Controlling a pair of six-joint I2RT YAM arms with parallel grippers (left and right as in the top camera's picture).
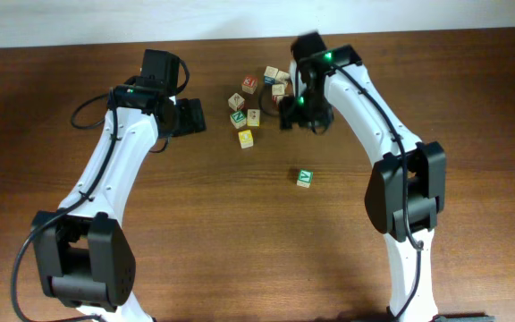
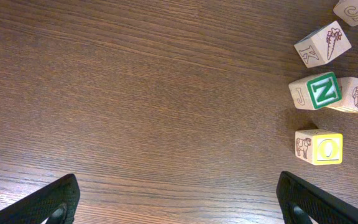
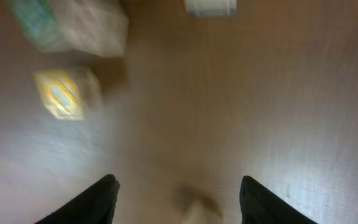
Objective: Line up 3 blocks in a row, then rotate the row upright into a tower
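On the worktop [image 1: 472, 89] the blocks sit in two places: a loose cluster between the two arms, and a lone green block [image 1: 304, 177] well apart from it, nearer the robot. In the cluster, a green N block [image 1: 238, 117] lies just beside a yellow block [image 1: 245, 139], and a teal block [image 1: 270, 77] sits at the far edge among red-lettered ones.

Nothing is held right now. The left pincer [image 1: 191, 116] stands beside the cluster with its fingers spread wide over bare wood. Its wrist view shows the green N block [image 2: 321, 91] off to the side, out of reach of the jaws. The right pincer [image 1: 295, 114] hangs over the cluster's right edge, fingers apart. Its wrist view is blurred, and a pale smudge low between the fingers cannot be made out, but nothing is clamped there.

How many blocks are already turned cannot be read from how they lie. The lone green block may be a finished one. The green N block and the teal block look like the ones left, so I would judge the task partway through.
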